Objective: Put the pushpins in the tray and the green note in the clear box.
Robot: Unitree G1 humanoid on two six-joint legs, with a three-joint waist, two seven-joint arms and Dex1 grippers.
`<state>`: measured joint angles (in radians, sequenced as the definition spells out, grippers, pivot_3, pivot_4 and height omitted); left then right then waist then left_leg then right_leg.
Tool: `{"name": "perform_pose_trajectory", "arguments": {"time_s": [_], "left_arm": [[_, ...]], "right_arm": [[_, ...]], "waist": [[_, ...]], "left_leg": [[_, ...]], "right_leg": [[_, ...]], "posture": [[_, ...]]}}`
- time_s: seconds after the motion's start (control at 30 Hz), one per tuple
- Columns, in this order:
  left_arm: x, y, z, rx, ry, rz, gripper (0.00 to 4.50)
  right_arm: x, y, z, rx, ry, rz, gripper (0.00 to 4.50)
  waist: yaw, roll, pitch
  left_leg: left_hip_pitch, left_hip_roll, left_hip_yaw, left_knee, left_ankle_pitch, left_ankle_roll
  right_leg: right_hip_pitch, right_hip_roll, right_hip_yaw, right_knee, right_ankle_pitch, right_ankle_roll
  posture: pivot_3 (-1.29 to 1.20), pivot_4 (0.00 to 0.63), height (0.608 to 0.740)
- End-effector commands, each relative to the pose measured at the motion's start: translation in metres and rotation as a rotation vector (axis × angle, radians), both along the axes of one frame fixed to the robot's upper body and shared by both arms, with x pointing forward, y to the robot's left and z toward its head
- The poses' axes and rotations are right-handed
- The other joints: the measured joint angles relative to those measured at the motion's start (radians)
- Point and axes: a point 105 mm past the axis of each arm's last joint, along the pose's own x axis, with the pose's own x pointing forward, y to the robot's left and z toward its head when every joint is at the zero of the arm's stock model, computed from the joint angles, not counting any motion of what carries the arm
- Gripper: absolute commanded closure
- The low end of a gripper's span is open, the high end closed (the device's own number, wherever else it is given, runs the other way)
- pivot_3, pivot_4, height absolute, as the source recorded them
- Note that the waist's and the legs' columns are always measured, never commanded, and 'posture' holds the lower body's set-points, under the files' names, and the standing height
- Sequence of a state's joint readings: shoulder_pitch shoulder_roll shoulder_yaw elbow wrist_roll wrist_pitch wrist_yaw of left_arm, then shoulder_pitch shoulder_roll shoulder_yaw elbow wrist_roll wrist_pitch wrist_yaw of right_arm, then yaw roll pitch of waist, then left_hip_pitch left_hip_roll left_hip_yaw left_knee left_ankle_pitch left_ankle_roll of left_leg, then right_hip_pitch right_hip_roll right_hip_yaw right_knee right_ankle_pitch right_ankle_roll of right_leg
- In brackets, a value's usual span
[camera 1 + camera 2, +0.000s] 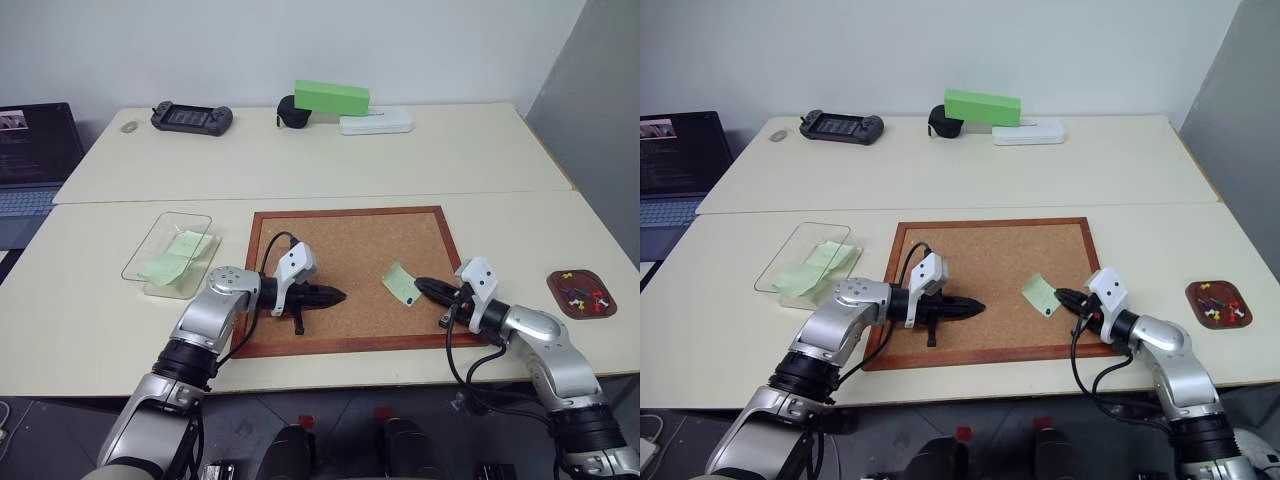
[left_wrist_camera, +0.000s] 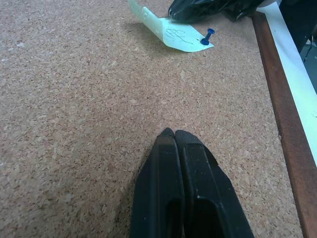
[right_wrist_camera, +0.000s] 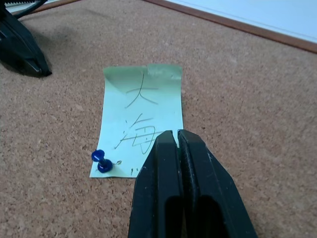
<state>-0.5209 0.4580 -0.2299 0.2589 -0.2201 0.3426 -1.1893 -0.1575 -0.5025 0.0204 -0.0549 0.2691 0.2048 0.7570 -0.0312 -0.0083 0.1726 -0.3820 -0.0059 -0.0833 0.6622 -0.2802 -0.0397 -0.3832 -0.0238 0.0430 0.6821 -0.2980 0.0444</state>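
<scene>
A pale green note [image 3: 142, 124] with handwriting lies on the cork board [image 1: 350, 250], a blue pushpin [image 3: 102, 161] stuck in its corner; the right gripper [image 3: 177, 134], jaws together, rests its tips at the note's near edge; the left gripper [image 1: 335, 295], also closed, hovers mid-board; other notes [image 1: 178, 256] sit in the clear box [image 1: 140, 250]; pushpins [image 1: 582, 293] fill the tray [image 1: 556, 296].

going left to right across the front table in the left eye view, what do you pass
clear box → left gripper → green note → right gripper → tray
</scene>
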Motion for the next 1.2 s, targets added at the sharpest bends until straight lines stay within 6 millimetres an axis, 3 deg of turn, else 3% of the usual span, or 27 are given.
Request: {"name": "perform_pose_trajectory", "arguments": {"time_s": [0.03,0.33,0.6,0.77,0.87,0.97,1.2], "left_arm": [[-0.001,0.001,0.0,0.012,-0.001,-0.004,4.5],[-0.001,-0.001,0.0,0.007,-0.001,-0.004,4.5],[-0.003,0.0,-0.003,0.005,0.004,-0.001,4.5],[-0.003,-0.001,-0.005,-0.002,0.012,0.007,4.5],[-0.003,-0.003,-0.006,-0.002,0.014,-0.001,4.5],[-0.002,-0.005,-0.005,-0.003,0.008,-0.008,4.5],[-0.002,-0.004,-0.004,0.0,-0.001,-0.013,4.5]], "right_arm": [[-0.003,0.001,0.036,0.053,-0.111,0.003,4.46],[-0.004,-0.008,0.041,0.053,-0.107,-0.046,4.46],[-0.003,-0.077,0.065,0.063,-0.176,-0.396,4.46],[-0.014,-0.161,0.062,0.027,-0.168,-0.793,4.46],[-0.017,-0.188,0.052,0.049,-0.126,-0.914,4.46],[-0.02,-0.206,0.045,0.103,-0.08,-1.005,4.46],[-0.021,-0.214,0.032,0.175,0.001,-1.048,4.46]], "waist": [[0.0,0.0,0.0],[0.0,0.0,0.0],[0.002,0.0,0.0],[0.002,0.0,0.0],[0.001,0.0,0.0],[0.001,0.002,-0.001],[0.001,0.003,-0.002]], "left_leg": [[0.0,0.0,0.0,0.0,0.0,0.0],[0.0,0.0,0.0,0.0,0.0,0.0],[0.0,0.0,0.0,0.0,0.0,0.0],[0.0,0.0,0.001,0.0,0.0,0.0],[0.001,0.0,0.002,0.0,0.0,0.0],[0.001,0.0,0.003,0.0,0.0,0.0],[0.001,0.0,0.003,0.0,0.0,0.0]], "right_leg": [[0.0,0.0,0.0,0.0,0.0,0.0],[0.0,0.0,0.0,0.0,0.0,0.0],[0.0,0.0,0.0,0.0,0.0,0.0],[0.0,-0.001,0.001,0.0,0.0,0.0],[0.001,-0.001,0.001,0.0,0.0,0.0],[0.002,0.0,0.001,0.0,0.0,0.0],[0.002,-0.001,0.001,0.0,0.0,0.0]], "posture": [[0.0,0.15,0.74],[0.0,0.15,0.74],[0.0,0.15,0.74],[0.0,0.15,0.74],[0.0,0.15,0.74],[0.0,0.15,0.74],[0.0,0.15,0.74]]}}
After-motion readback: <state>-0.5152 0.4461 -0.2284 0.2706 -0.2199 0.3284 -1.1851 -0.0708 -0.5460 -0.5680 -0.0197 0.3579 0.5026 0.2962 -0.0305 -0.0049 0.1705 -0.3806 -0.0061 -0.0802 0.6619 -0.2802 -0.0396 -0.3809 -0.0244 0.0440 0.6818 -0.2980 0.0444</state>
